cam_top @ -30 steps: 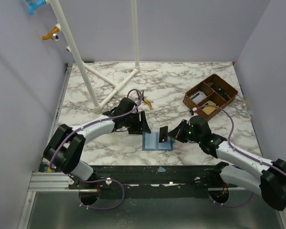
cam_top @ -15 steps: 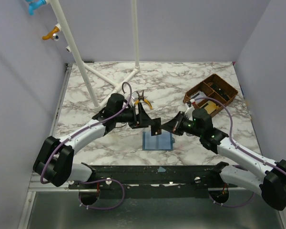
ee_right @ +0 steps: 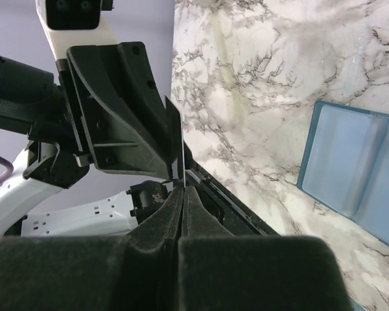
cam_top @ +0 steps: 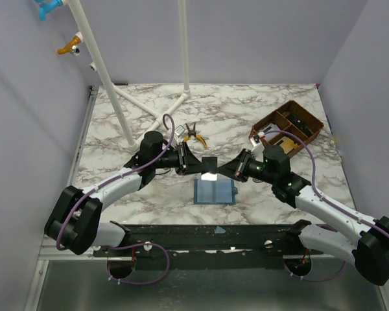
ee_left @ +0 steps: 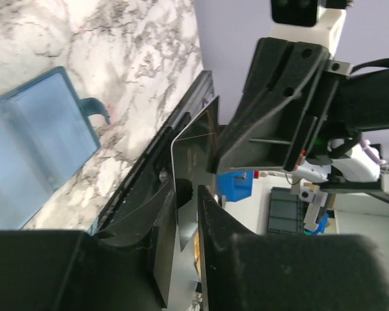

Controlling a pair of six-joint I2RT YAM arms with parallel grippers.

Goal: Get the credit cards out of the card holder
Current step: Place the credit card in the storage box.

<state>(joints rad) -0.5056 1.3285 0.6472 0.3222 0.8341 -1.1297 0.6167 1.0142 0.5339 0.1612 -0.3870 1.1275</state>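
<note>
The blue card holder [cam_top: 214, 192] lies open and flat on the marble near the front edge; it also shows in the left wrist view [ee_left: 32, 155] and the right wrist view [ee_right: 360, 168]. My right gripper [cam_top: 224, 170] [ee_right: 183, 189] is shut on a dark credit card [cam_top: 209, 163], held edge-on [ee_right: 181, 152] in the air above and behind the holder. My left gripper [cam_top: 197, 162] [ee_left: 187, 194] faces it from the left. Its jaws stand a little apart around the card's other end [ee_left: 194, 146], with a gap showing on one side.
A brown compartment tray [cam_top: 292, 104] with small items stands at the back right. Pliers with yellow handles [cam_top: 193, 135] lie behind the left gripper. A white pipe frame [cam_top: 157, 120] stands at the back left. The black table rail [cam_top: 214, 228] runs below the holder.
My right gripper lifted the card up from the holder and carried it back and left. My left gripper swung toward it, and the two now meet at the card above the table.
</note>
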